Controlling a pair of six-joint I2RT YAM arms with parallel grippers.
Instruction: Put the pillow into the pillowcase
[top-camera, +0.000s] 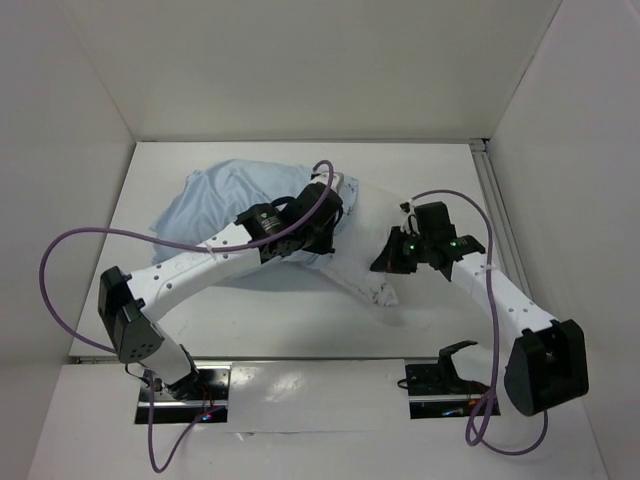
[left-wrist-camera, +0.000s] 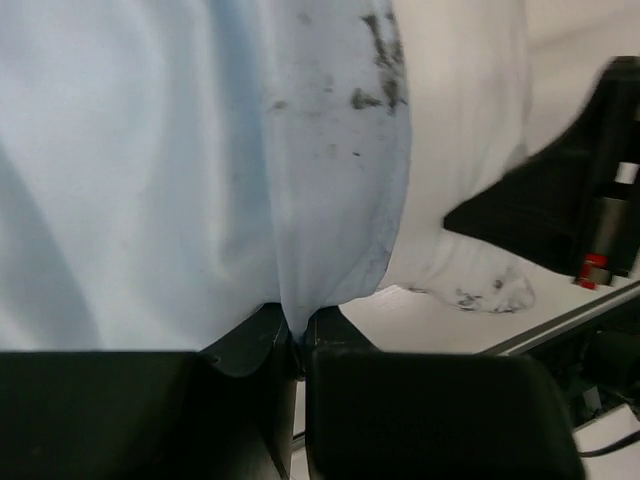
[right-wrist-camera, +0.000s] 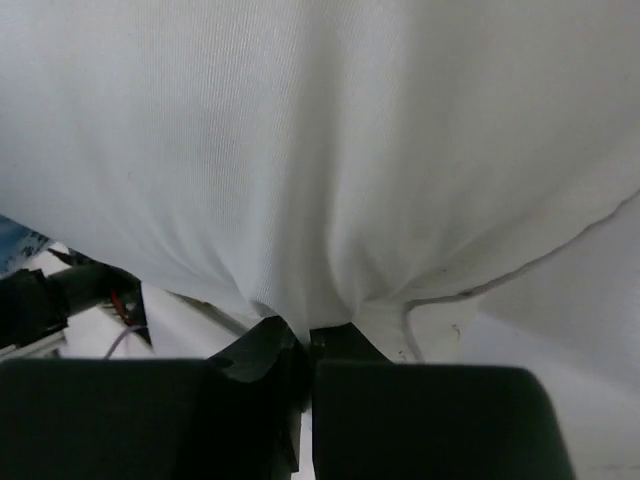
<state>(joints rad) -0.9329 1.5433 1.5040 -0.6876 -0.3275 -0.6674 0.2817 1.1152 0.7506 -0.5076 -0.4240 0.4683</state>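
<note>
On the white table (top-camera: 300, 322), toward its far middle, the pillowcase (top-camera: 215, 205) lies bunched and wrinkled, and the pillow (top-camera: 355, 270) sits just to its right, between the two arms. From above most of the pillow is hidden: the left arm crosses it and the blue cloth covers its far end, so only a rumpled white strip and a near corner with dark smudges show. How far the pillow reaches into the sleeve cannot be made out. The left gripper (left-wrist-camera: 297, 335) is clenched on a hanging fold of the pillowcase (left-wrist-camera: 150, 170), its jaws pinched tight with blue cloth squeezed between them. The sleeve's edge there carries dark marks, blurred by closeness. Beside it the pillow (left-wrist-camera: 460, 150) bulges white, and beyond it a black, out-of-focus part of the other arm is cut off by the frame. The right gripper (right-wrist-camera: 305, 345) is likewise clamped, grasping a gathered pleat of the pillow (right-wrist-camera: 320, 150), which fills nearly the whole right wrist view. Only a sliver of blue shows at its left edge.
</note>
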